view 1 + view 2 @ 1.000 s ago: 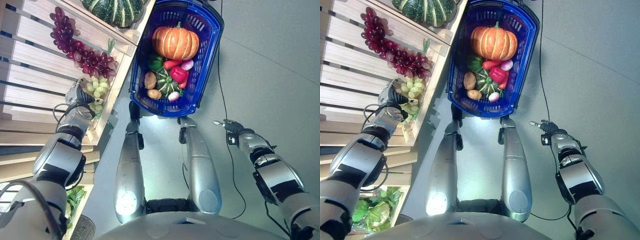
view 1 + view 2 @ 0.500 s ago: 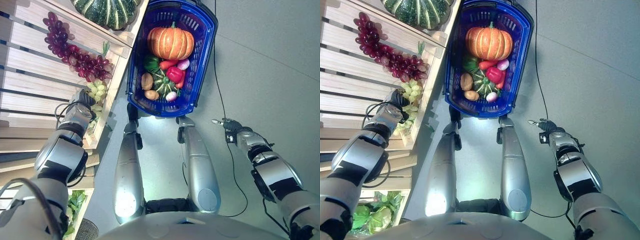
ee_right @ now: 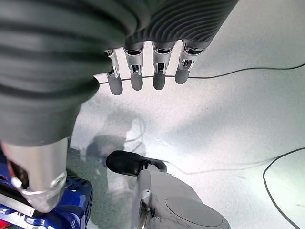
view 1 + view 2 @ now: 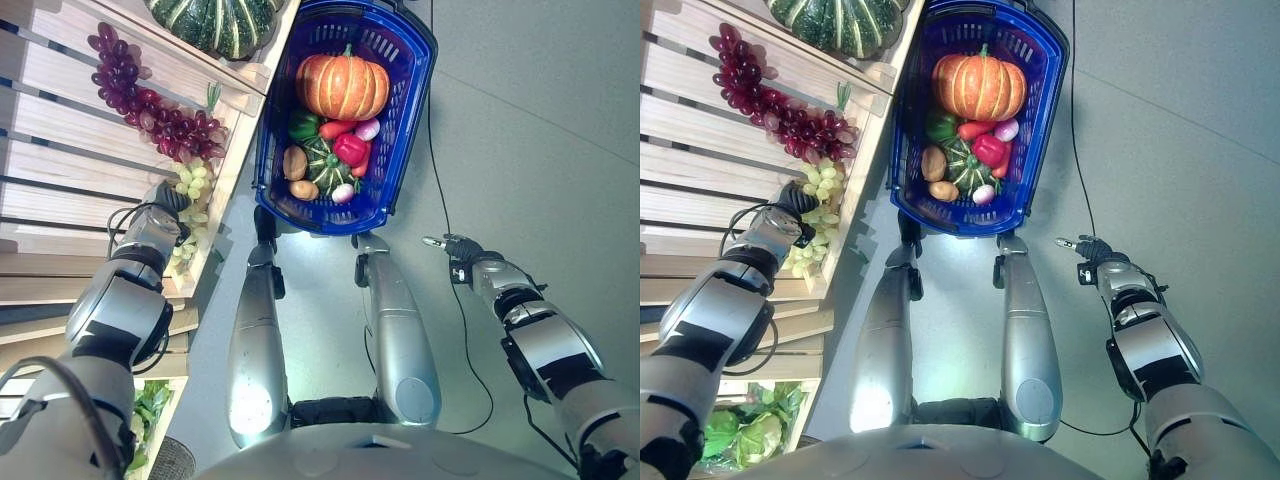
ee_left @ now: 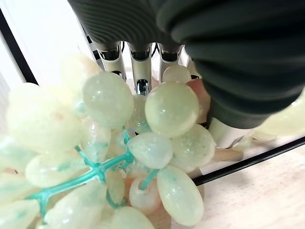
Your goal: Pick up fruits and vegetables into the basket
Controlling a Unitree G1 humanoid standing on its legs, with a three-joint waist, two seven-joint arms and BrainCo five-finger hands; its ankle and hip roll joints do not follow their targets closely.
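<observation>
A bunch of green grapes (image 4: 192, 185) lies at the front edge of a wooden shelf (image 4: 70, 120). My left hand (image 4: 160, 215) is in among them. In the left wrist view the grapes (image 5: 169, 109) sit between the fingers (image 5: 141, 62) and the thumb (image 5: 224, 136), which close round the bunch. The blue basket (image 4: 420, 100) stands on the floor ahead. It holds an orange pumpkin (image 4: 342, 86), a red pepper (image 4: 352, 148), a green pepper, a small striped squash and potatoes. My right hand (image 4: 462, 245) hangs open over the floor, fingers (image 3: 159, 71) straight, holding nothing.
Purple grapes (image 4: 160, 105) lie on the shelf just beyond the green ones. A large striped green squash (image 4: 215, 22) sits on the shelf above. Leafy greens (image 4: 745, 425) are on a low shelf near me. Grey floor spreads to the right of the basket.
My left hand has pushed into the green grapes and closed on them, and the bunch has slid a little toward me along the shelf edge. The right hand has stayed put.
</observation>
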